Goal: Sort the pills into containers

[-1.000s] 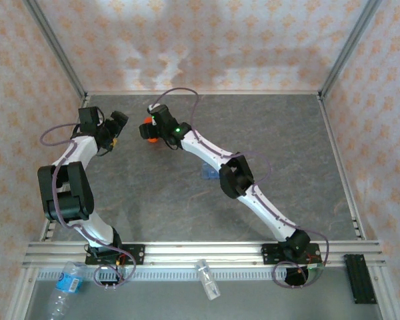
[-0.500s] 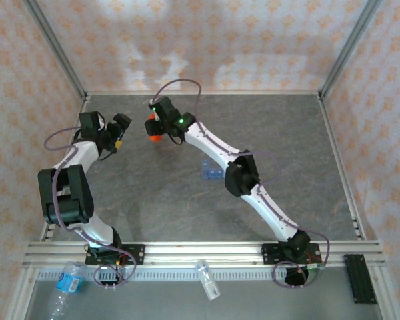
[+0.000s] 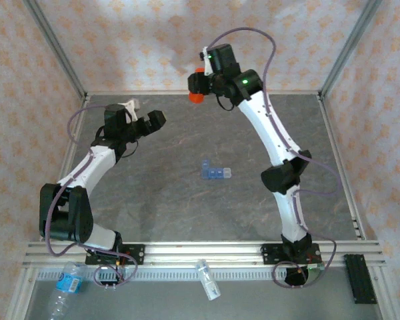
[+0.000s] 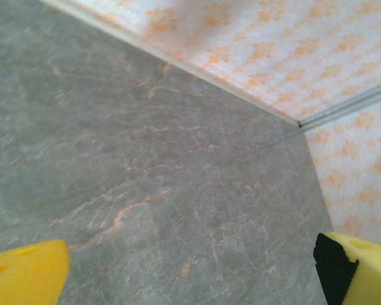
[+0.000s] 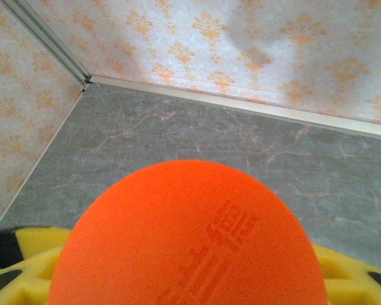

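You're working over a grey marbled table point(image 3: 187, 200), boxed in by orange-patterned walls point(image 3: 253, 40). Your right gripper point(image 3: 197, 90) is hanging high by the back wall, jaws partly closed and clamping an orange vial point(image 3: 196, 97). Your left gripper point(image 3: 150, 121) is hovering over the back-left table, jaws gaping wide, gripping nothing. The containers point(image 3: 215, 172), a blue strip, are lying mid-table, well apart from both grippers; contents too small to tell.

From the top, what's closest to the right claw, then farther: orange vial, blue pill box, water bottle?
1. Orange vial, held in the right claw, at the back.
2. Pill box, middle of the table.
3. Water bottle, near left corner, past the table edge.
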